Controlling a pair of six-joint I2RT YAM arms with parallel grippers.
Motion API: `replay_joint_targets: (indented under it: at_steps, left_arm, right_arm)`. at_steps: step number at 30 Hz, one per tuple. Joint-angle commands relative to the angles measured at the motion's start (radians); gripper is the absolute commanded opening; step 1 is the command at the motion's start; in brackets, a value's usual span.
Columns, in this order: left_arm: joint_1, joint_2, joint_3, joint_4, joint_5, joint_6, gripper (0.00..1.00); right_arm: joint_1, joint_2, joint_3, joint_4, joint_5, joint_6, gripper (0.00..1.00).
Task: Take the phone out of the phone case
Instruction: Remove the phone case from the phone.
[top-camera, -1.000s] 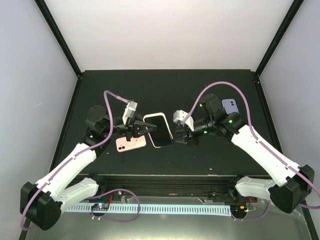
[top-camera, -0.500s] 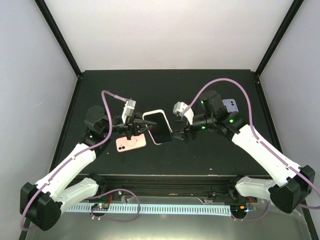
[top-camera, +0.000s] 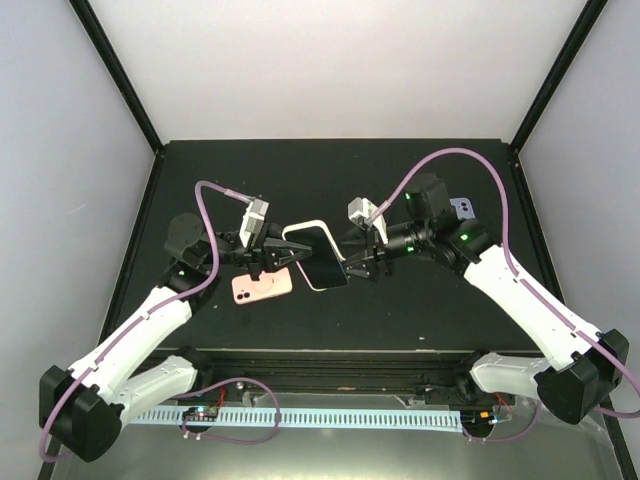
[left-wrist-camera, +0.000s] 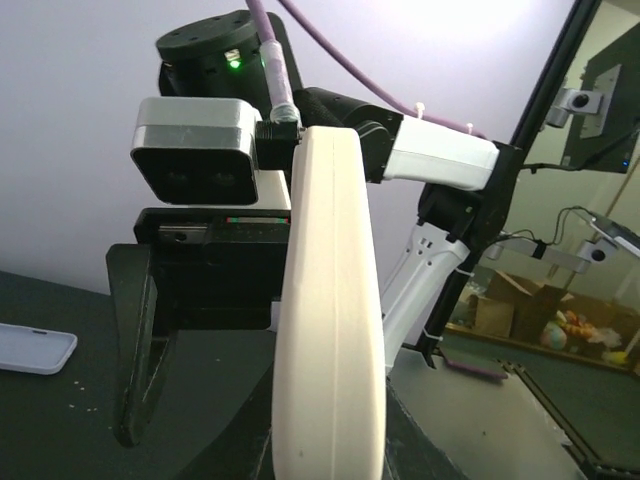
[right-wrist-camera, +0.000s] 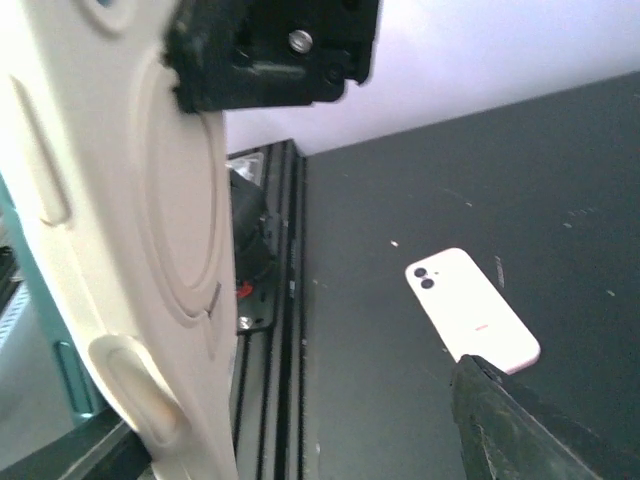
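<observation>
While my left gripper (top-camera: 280, 258) clamps one end of the cream phone case (top-camera: 322, 258) above the bench (top-camera: 330, 180), my right gripper (top-camera: 357, 268) stands wide at its other end.

left end effector (top-camera: 282, 257) grips the cased phone (top-camera: 320, 258); right end effector (top-camera: 353, 268) gapes at its edge.

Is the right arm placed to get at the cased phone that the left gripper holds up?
Probably yes: the open right gripper sits at the free end of the cased phone, with nothing between them.
</observation>
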Motion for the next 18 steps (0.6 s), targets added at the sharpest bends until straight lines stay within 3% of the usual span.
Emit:
replay_joint_targets:
  at_steps: [1, 4, 11, 18]
  left_arm:
    - [-0.038, 0.017, 0.002, -0.059, 0.133, -0.031, 0.02]
    - [-0.037, 0.019, 0.003, -0.069, 0.123, -0.023, 0.02]
    - [-0.024, 0.019, 0.008, -0.111, 0.080, 0.004, 0.02]
    - [-0.001, 0.022, 0.010, -0.153, 0.008, 0.024, 0.01]
  right_arm:
    - [0.000, -0.013, 0.057, 0.202, -0.264, -0.006, 0.66]
    - [0.008, -0.019, 0.059, 0.198, -0.310, 0.002, 0.61]
    - [0.010, -0.018, 0.029, 0.220, -0.137, 0.028, 0.38]
    - [0.010, -0.024, -0.018, 0.241, -0.210, 0.043, 0.21]
